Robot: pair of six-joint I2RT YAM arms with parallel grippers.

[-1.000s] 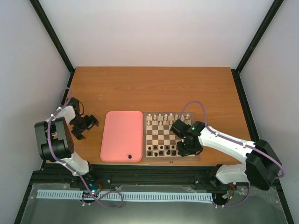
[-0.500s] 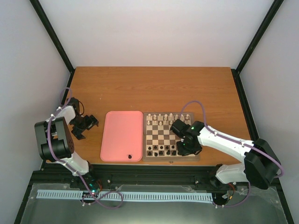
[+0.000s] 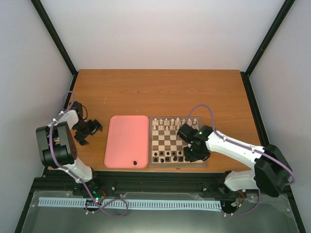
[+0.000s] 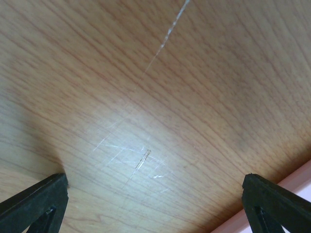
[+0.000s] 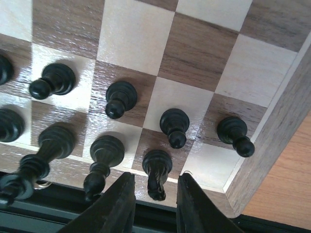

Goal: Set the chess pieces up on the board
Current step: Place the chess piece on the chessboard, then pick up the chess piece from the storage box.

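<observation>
Right gripper (image 5: 155, 178) straddles a dark piece at the board's near-right corner.

We see its two black fingers (image 5: 121, 204) parted, and a small dark brown chess piece (image 5: 156, 167) stands between them on the square wooden chessboard with light and dark checks (image 5: 272, 160). A sliver of gap shows on each side, so we call it loose, not clamped. It is possibly a knight, though the angle is poor. A row of dark pawns (image 5: 119, 97) stands one rank ahead of it. The pale cream chess pieces (image 3: 171, 121) line the board's far edge. One lone dark piece (image 3: 135, 162) sits on the plain pink rectangular tray (image 3: 127, 138), just left of the board. Over on our left, the left gripper (image 4: 154, 180) hangs with jaws spread wide above the brown wooden table (image 4: 160, 73), holding nothing.
</observation>
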